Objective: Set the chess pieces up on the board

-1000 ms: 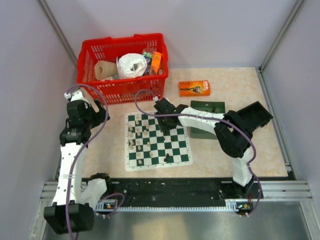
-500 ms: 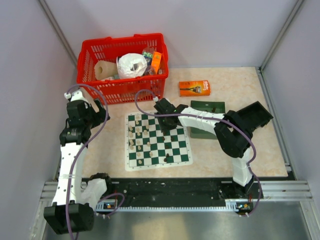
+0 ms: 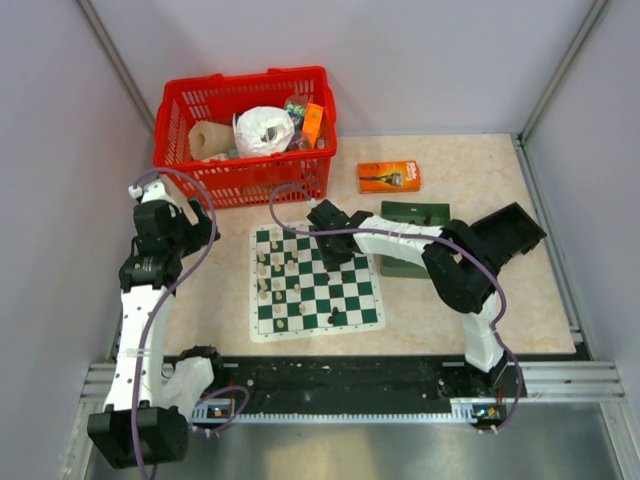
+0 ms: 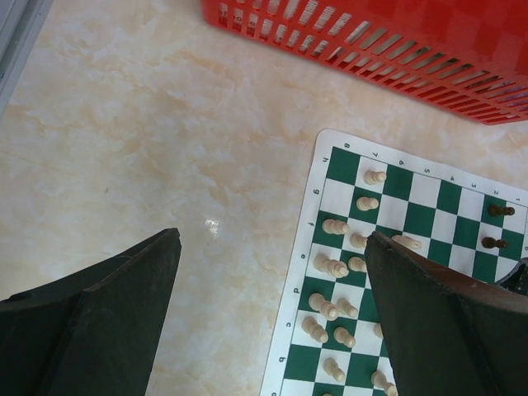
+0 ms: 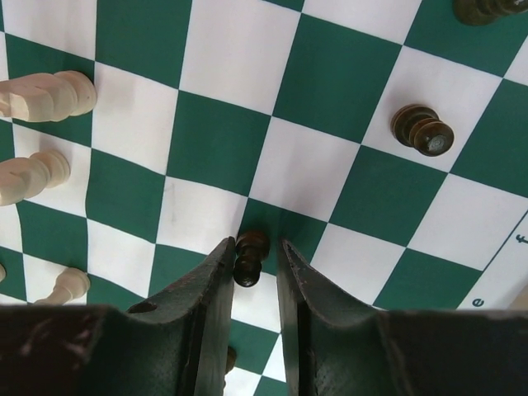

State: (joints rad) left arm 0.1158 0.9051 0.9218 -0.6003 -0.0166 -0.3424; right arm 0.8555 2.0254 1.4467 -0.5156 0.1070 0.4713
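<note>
The board (image 3: pixel 300 333), a green and white checked mat, lies mid-table. Cream chess pieces (image 3: pixel 265 265) stand along its left files, and a few dark ones (image 3: pixel 335 317) stand on its right half. My right gripper (image 3: pixel 325 250) hangs low over the board's far middle. In the right wrist view its fingers (image 5: pixel 216 272) flank a standing dark pawn (image 5: pixel 250 257). The left finger touches the pawn and a thin gap shows at the right one. Another dark pawn (image 5: pixel 422 132) stands nearby. My left gripper (image 4: pixel 272 238) is wide open and holds nothing, above bare table left of the board (image 4: pixel 423 190).
A red basket (image 3: pixel 245 135) with a paper roll and packets stands behind the board. An orange box (image 3: pixel 389 177) lies at the back right. A dark green tray (image 3: pixel 410 240) sits against the board's right side, under my right arm.
The right gripper's jaws have narrowed around the dark pawn, and that arm has shifted slightly. The left arm has not moved.
</note>
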